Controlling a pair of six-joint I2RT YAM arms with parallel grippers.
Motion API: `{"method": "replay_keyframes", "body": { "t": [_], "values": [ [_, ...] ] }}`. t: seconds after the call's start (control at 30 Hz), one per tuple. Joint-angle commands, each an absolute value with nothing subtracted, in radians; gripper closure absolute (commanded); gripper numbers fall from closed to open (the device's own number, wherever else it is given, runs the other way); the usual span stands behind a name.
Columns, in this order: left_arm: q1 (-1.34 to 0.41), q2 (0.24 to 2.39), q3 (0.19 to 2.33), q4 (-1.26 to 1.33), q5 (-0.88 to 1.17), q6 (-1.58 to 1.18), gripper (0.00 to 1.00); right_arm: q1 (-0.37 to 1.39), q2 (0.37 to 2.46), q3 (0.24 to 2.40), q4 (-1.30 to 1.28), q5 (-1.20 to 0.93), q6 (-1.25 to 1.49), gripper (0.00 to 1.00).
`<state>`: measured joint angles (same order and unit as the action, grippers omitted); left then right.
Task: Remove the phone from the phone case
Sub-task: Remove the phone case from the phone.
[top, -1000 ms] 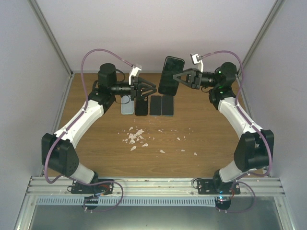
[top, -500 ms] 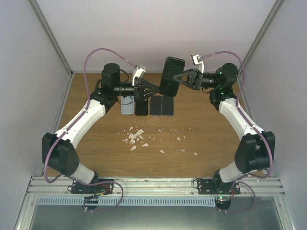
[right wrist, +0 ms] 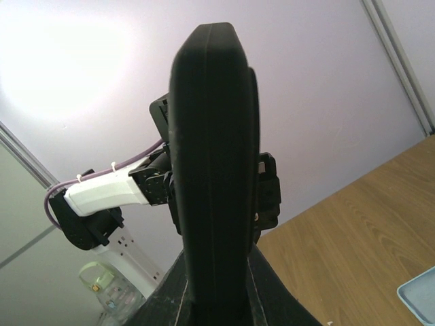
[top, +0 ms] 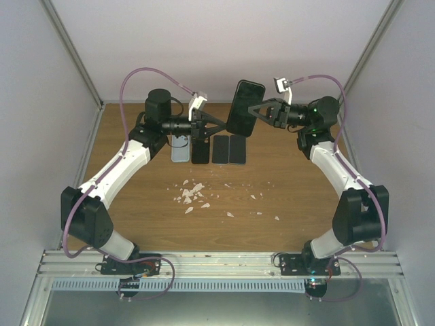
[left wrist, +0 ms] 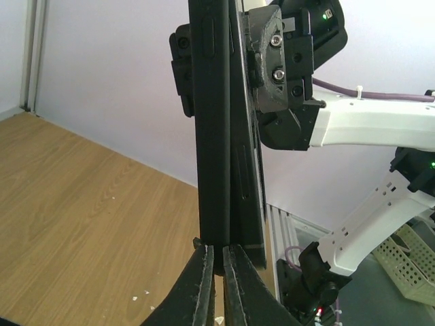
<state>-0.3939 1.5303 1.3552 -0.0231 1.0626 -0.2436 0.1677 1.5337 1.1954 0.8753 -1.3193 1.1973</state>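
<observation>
Your right gripper (top: pixel 253 111) is clamped across the black phone case (top: pixel 245 107), holding it upright in the air above the far part of the wooden table (top: pixel 292 183). In the right wrist view you see the case edge-on, rising between that gripper's two fingers (right wrist: pixel 170 295). The phone (left wrist: pixel 246 170) sits in the case; in the left wrist view the two show as two dark layers pressed side by side, with no gap you can make out.

Your left gripper (top: pixel 221 125) reaches in from the other side. Its fingers (left wrist: pixel 202 285) are drawn almost together, only a thin slit between them, and the tips touch the case's lower edge right at the line between the two layers. You cannot tell whether they pinch a lip of the case.

Below, four things lie flat in a row: a light blue and a black empty case, and two black phones (top: pixel 221 149). White scraps (top: pixel 193 193) are scattered nearer the arm bases.
</observation>
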Motion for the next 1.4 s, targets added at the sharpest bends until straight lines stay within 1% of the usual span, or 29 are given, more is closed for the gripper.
{"method": "replay_keyframes", "body": {
  "t": [0.0,0.17,0.27,0.5,0.77,1.0,1.37],
  "values": [
    [-0.390,1.574,1.344,-0.026,0.955,-0.240,0.95,0.200,1.500,1.203,1.068,-1.348,1.326,0.99],
    [-0.390,1.569,1.342,-0.032,0.949,-0.235,0.95,0.213,1.503,1.201,1.078,-1.348,1.338,1.00],
    [-0.390,1.572,1.342,-0.037,0.935,-0.236,0.95,0.224,1.511,1.197,1.148,-1.345,1.389,1.00],
    [-0.391,1.595,1.351,-0.040,0.898,-0.263,0.96,0.277,1.503,1.169,1.223,-1.346,1.444,1.00],
    [-0.390,1.610,1.374,-0.017,0.914,-0.283,0.94,0.327,1.500,1.139,1.189,-1.381,1.410,1.00],
    [-0.391,1.605,1.358,0.084,1.020,-0.355,0.87,0.363,1.509,1.121,1.153,-1.397,1.381,0.99],
    [-0.403,1.597,1.353,0.207,1.129,-0.451,0.77,0.385,1.537,1.104,1.103,-1.412,1.357,1.00]
  ]
}}
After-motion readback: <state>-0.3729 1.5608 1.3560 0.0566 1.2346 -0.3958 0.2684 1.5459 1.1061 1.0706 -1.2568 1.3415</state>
